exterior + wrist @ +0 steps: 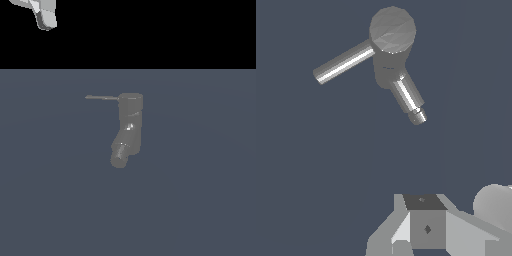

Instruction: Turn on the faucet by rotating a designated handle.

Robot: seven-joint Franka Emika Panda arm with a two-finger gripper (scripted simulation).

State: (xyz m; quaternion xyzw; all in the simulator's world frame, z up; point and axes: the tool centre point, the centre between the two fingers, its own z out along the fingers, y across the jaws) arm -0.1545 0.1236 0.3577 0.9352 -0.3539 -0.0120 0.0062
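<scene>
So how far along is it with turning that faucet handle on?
Nothing looks done yet. The gripper sits at the exterior view's top left corner, well away from the faucet, and holds nothing. In hand is only the approach: the wrist view looks down on the cap, the handle and the spout, all untouched. Left: reach the handle, make contact, and rotate it.

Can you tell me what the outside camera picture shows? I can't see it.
A small dark grey faucet stands alone on a flat blue-grey floor, with a thin handle sticking out sideways from its top toward the exterior view's left and a short spout angled downward. The pale robot gripper only peeks in at the top corner, far from the faucet.
</scene>
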